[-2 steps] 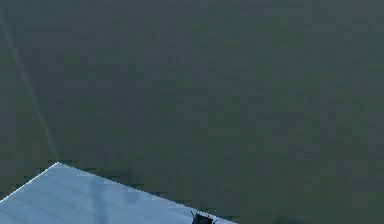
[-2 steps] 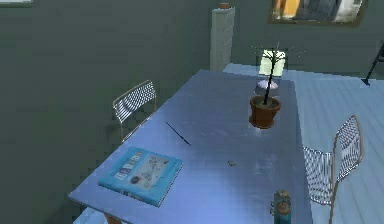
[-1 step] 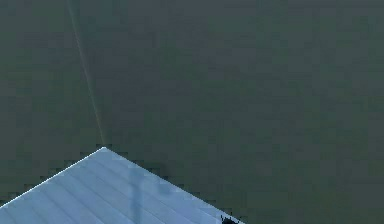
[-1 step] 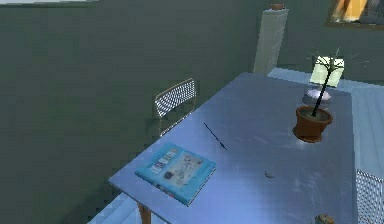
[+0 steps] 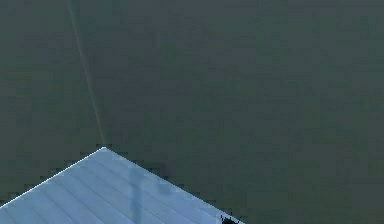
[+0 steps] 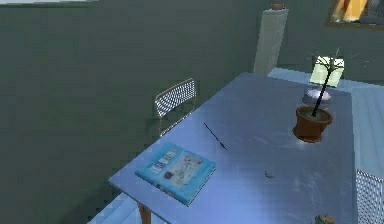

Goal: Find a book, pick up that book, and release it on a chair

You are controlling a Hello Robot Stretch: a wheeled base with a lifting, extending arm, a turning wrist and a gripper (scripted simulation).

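Note:
A light blue book [image 6: 175, 168] lies flat on the near left corner of a blue-grey table [image 6: 260, 125] in the arm side view. Beyond the table's left edge stands a chair [image 6: 175, 97] with a white mesh back, against the dark green wall. The mesh back of a second chair [image 6: 369, 196] shows at the table's right side, by the picture's right edge.
On the table lie a thin dark pen [image 6: 215, 136] and a small grey speck [image 6: 268, 174], and a potted plant [image 6: 313, 120] stands farther back. A tall pale column [image 6: 268, 40] rises behind. In the forward view dark green walls [image 5: 230, 80] meet at a corner above pale floor [image 5: 110, 190].

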